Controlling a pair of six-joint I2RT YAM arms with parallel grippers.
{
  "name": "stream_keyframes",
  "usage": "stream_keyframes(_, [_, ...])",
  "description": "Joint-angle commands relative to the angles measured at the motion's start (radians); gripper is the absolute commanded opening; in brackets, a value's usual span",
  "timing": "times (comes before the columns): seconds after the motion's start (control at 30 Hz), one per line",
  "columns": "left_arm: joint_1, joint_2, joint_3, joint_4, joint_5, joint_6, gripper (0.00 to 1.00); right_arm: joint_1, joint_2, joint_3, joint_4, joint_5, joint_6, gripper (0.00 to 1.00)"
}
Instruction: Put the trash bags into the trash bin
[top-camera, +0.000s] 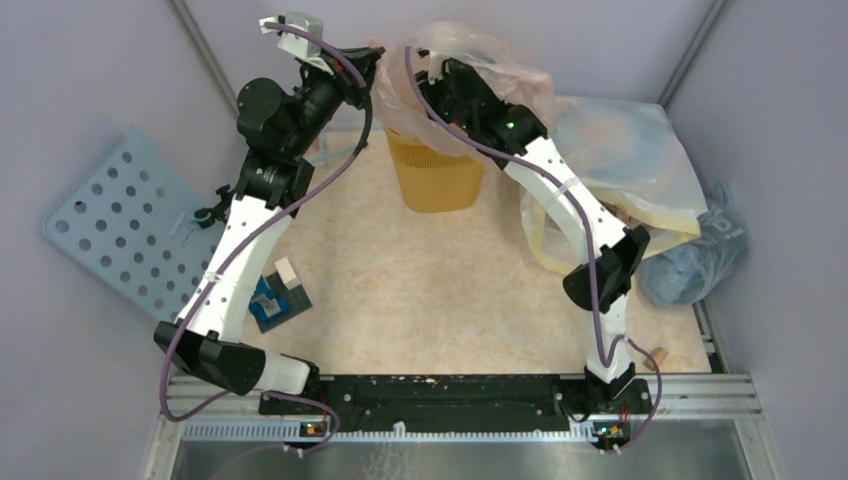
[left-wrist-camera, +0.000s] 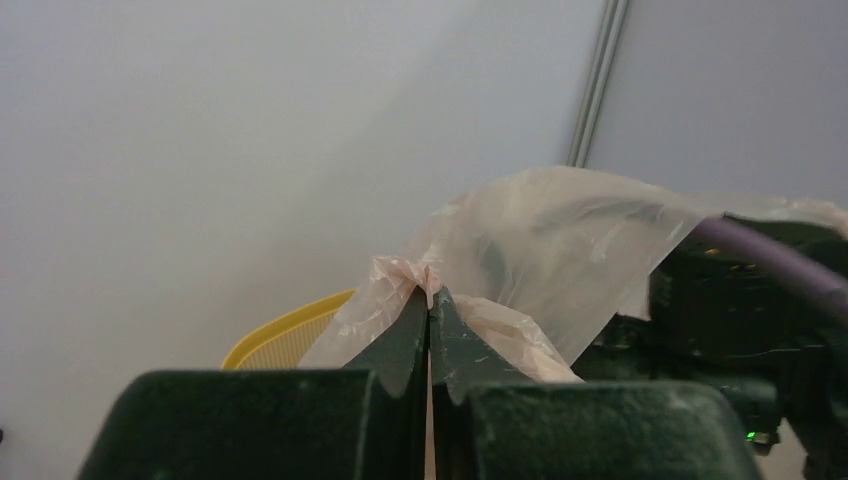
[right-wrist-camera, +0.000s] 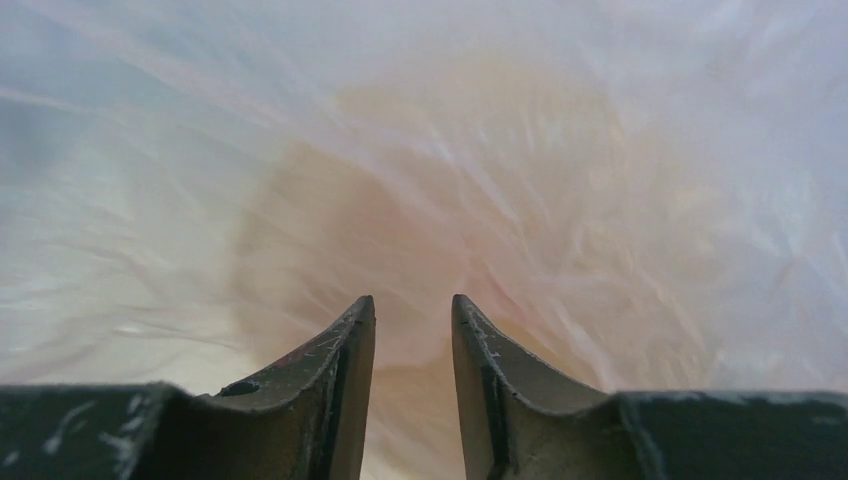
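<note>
The yellow-orange trash bin (top-camera: 435, 178) stands at the back of the table; its rim (left-wrist-camera: 285, 335) shows in the left wrist view. The thin pale pink trash bag (top-camera: 478, 52) hangs above the bin, draped over my right arm. My left gripper (top-camera: 374, 62) is shut on a bunched edge of the bag (left-wrist-camera: 560, 240), which pokes out at the fingertips of the gripper (left-wrist-camera: 430, 296). My right gripper (right-wrist-camera: 412, 305) is inside the bag, jaws parted, with only pink film (right-wrist-camera: 420, 180) ahead of it. In the top view the right gripper's fingers show against the bag.
A large whitish-yellow sack (top-camera: 625, 160) lies to the right of the bin, and a grey-blue bag (top-camera: 695, 262) sits at the right wall. A blue perforated board (top-camera: 125, 222) leans at the left. A small blue block piece (top-camera: 278, 298) lies near the left arm.
</note>
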Motion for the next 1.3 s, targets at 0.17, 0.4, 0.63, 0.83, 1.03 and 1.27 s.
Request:
stream_keyframes(0.17, [0.039,-0.051,-0.04,0.063,0.041,-0.064,0.0,0.011,-0.126,-0.079,0.064,0.005,0.008,0.3])
stream_keyframes(0.4, [0.05,-0.032,-0.006,0.044,0.032,-0.055,0.0,0.046,-0.204,-0.177,0.154,-0.15,-0.062,0.4])
stream_keyframes(0.63, [0.056,-0.084,-0.045,0.1,-0.028,-0.036,0.0,0.066,-0.264,-0.228,0.179,-0.202,-0.077,0.47])
stream_keyframes(0.83, [0.057,-0.153,-0.098,0.145,-0.105,0.008,0.0,0.066,-0.291,-0.307,0.201,-0.151,-0.086,0.42])
stream_keyframes(1.03, [0.059,-0.109,-0.085,0.129,-0.111,0.021,0.0,0.089,-0.417,-0.466,0.36,-0.241,-0.082,0.53])
stream_keyframes(1.27, [0.063,-0.091,-0.075,0.15,-0.098,0.012,0.0,0.09,-0.515,-0.494,0.397,-0.237,-0.037,0.71])
